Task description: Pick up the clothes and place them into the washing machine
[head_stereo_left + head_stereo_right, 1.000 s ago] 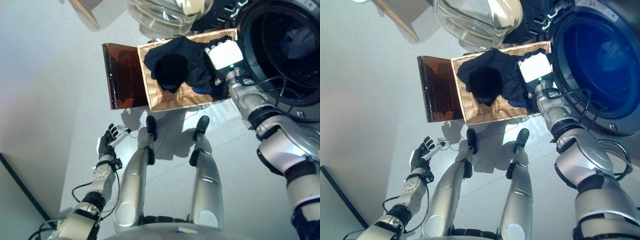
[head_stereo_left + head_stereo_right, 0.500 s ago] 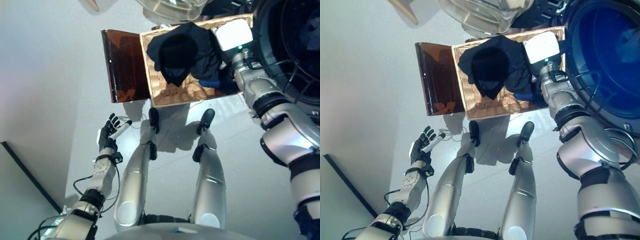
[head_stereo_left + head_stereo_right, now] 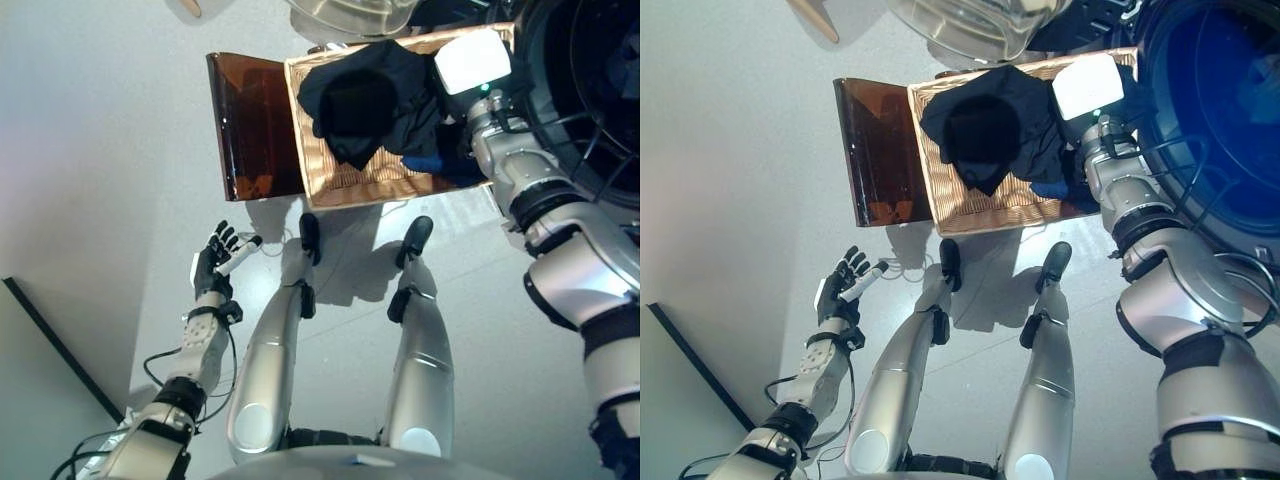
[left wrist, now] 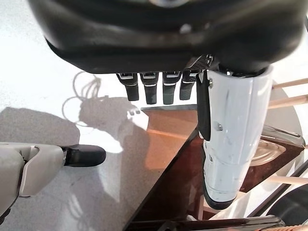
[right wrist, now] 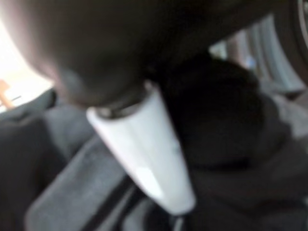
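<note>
Right robot hand [image 5: 144, 159] is down among the dark clothes [image 3: 375, 105] in the basket [image 3: 350, 180], grip hidden, can't tell. Left robot hand [image 3: 215, 265] hangs relaxed, empty. Best gather a full bunch before swinging right to the washer [image 3: 1215, 110].

No readable text, labels or numbers

Nothing legible stands on the washing machine [image 3: 1230, 110], the woven basket [image 3: 330, 180] or the dark clothes [image 3: 365, 105]; no print, sign or digit can be made out on any surface in view.
</note>
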Available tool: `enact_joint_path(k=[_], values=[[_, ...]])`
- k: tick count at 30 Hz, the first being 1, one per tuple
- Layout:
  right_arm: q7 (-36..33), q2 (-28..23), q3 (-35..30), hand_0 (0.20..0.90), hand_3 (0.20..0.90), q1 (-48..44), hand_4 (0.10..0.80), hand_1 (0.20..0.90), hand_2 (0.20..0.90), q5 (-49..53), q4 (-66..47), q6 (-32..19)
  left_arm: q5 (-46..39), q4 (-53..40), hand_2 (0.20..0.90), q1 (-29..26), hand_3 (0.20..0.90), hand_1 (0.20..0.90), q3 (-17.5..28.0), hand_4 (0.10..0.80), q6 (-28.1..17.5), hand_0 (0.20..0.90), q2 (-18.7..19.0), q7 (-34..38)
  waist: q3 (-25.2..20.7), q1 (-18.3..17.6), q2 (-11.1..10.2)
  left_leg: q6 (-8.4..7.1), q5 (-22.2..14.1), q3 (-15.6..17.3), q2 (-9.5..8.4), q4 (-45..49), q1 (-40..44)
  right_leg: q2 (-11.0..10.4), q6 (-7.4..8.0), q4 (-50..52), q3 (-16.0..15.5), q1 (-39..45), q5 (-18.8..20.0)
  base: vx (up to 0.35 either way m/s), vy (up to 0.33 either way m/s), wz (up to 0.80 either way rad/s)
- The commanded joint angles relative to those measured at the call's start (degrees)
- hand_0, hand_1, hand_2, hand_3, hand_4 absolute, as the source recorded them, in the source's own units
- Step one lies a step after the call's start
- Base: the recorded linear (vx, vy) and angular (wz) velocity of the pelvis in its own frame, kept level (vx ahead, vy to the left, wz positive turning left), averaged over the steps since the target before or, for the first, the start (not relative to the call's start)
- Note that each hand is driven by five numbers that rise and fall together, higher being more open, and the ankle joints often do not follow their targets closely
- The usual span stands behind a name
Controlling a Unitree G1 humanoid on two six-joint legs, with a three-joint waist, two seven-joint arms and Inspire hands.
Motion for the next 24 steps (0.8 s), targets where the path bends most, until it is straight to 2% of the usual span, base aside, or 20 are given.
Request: enact_joint_path(k=[1,11,16,24], values=[[-3.7,-4.59,2.51,0.2,0.2,-8.27,0.3,0.2,0.2,1.09,-1.67,1.08,-0.13,-3.59,0.9,5.8,0.9,0.9,2.6,0.8,-3.62,0.9,4.06,0.43,-0.99,0.52,2.77,-5.51,2.21,-1.58,-0.53,-2.04,-2.41,0.31,1.39,11.75,0.21,-2.03,-8.32,0.0,0.0,0.0],[-5.47,-5.21,0.42,0.2,0.2,-7.63,0.3,0.2,0.2,3.45,-4.99,-0.05,0.15,-2.2,0.9,5.45,0.9,0.9,2.25,0.8,-3.55,0.9,3.68,0.39,-1.03,0.18,2.25,-5.45,2.15,-1.62,-0.26,-2.4,-0.3,0.43,1.52,11.46,-0.09,-0.04,-8.38,0.0,0.0,0.0],[-7.36,-6.77,-3.9,0.2,0.2,-4.89,0.3,0.2,0.2,6.49,-13.54,-1.7,0.53,0.46,0.9,4.91,0.9,0.9,2.77,0.8,-3.39,0.9,2.89,0.82,-1.73,-0.46,1.4,-5.46,1.74,-1.43,-0.07,-2.43,1.23,0.58,1.59,11.15,-0.11,1.49,-8.52,0.013,-0.003,-0.01],[-8.19,-6.92,-9.69,0.2,0.2,-0.36,0.3,0.2,0.2,10.6,-21.11,-3.87,0.57,3.04,0.9,4.28,0.9,0.9,3.38,0.8,-3.31,0.9,1.81,1.33,-2.86,-1.03,0.42,-5.45,1.27,-1.25,0.15,-2.99,3.36,0.65,1.75,10.09,-0.21,3.77,-8.56,0.019,0.002,-0.03]])
